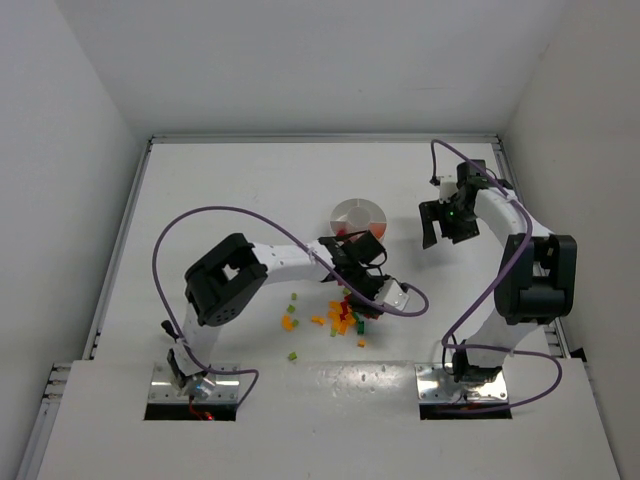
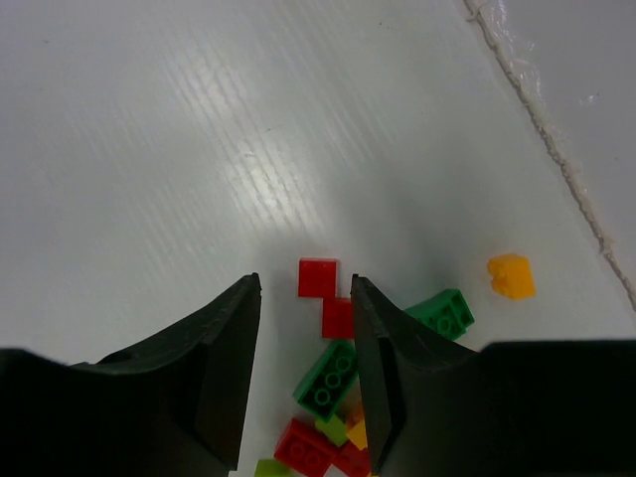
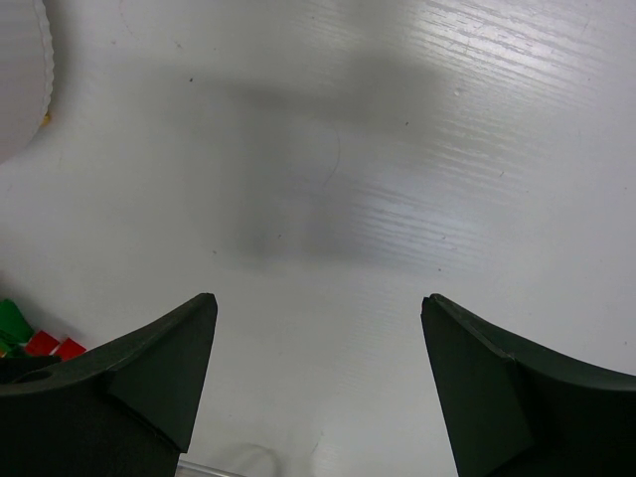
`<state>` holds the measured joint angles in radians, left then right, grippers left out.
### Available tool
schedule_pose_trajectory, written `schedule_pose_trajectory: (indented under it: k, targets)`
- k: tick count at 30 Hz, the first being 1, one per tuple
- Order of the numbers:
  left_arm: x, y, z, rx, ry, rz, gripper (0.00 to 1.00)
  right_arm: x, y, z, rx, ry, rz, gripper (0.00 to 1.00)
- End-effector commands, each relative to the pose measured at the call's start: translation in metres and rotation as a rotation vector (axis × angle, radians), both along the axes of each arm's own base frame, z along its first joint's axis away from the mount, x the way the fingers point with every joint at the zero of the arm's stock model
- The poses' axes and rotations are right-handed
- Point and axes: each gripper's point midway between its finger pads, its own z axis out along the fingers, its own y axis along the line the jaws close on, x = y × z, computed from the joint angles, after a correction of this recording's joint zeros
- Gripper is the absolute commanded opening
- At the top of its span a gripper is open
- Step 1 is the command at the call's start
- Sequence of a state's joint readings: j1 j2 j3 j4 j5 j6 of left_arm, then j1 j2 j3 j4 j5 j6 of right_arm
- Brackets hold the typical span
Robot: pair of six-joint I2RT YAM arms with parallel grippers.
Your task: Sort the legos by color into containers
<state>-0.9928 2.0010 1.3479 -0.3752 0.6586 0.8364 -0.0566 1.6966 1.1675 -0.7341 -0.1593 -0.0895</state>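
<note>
Two red legos between tips of half-spread left hand, right hand spread, empty

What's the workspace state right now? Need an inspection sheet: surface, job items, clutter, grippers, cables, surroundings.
Surface: white table, no spills seen.
Job's things: legos lie loose in a red, orange, yellow and green scatter in front of the left arm. The divided round dish sits behind them, with some colour in its wedges, too small to detail.
Clutter: nothing seen.
Grippers: left gripper is low over the pile, fingers apart around red bricks, nothing clamped. Right gripper is wide open and empty, over bare table right of the dish.
Cables: purple cables loop off both arms; one loop hangs close to the pile.
Surroundings: plain white walls.
</note>
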Motion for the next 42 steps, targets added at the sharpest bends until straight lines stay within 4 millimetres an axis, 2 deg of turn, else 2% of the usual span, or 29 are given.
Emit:
schedule_pose_trajectory:
  k: [1, 7, 13, 19, 28, 30, 37, 38, 42]
  targets:
    - [-0.003, -0.024, 0.011, -0.073, -0.01, -0.038, 0.47, 0.01, -0.002, 0.017, -0.008, -0.075, -0.006, 0.83]
    - [-0.008, -0.024, -0.002, -0.049, 0.006, -0.047, 0.46, 0.01, -0.002, 0.017, -0.008, -0.075, -0.006, 0.83]
    - [-0.006, -0.023, -0.007, -0.04, -0.002, -0.049, 0.46, 0.01, -0.002, 0.017, -0.008, -0.075, -0.006, 0.83]
    - [-0.005, -0.018, -0.015, -0.025, -0.029, -0.063, 0.37, 0.01, -0.002, 0.014, -0.007, -0.066, -0.006, 0.83]
    - [-0.003, -0.013, -0.024, 0.003, -0.039, -0.049, 0.37, 0.01, -0.002, 0.014, -0.007, -0.066, -0.006, 0.83]
    - [-0.004, -0.012, -0.028, 0.011, -0.034, -0.049, 0.32, 0.01, -0.002, 0.014, -0.007, -0.066, -0.006, 0.83]
    - [-0.005, -0.01, -0.031, 0.019, -0.029, -0.05, 0.32, 0.01, -0.002, 0.014, -0.007, -0.066, -0.006, 0.83]
    - [-0.007, -0.007, -0.036, 0.035, -0.018, -0.05, 0.31, 0.01, -0.002, 0.014, -0.007, -0.066, -0.006, 0.83]
    - [-0.006, -0.008, -0.034, 0.037, -0.012, -0.043, 0.27, 0.01, -0.002, 0.014, -0.007, -0.066, -0.006, 0.83]
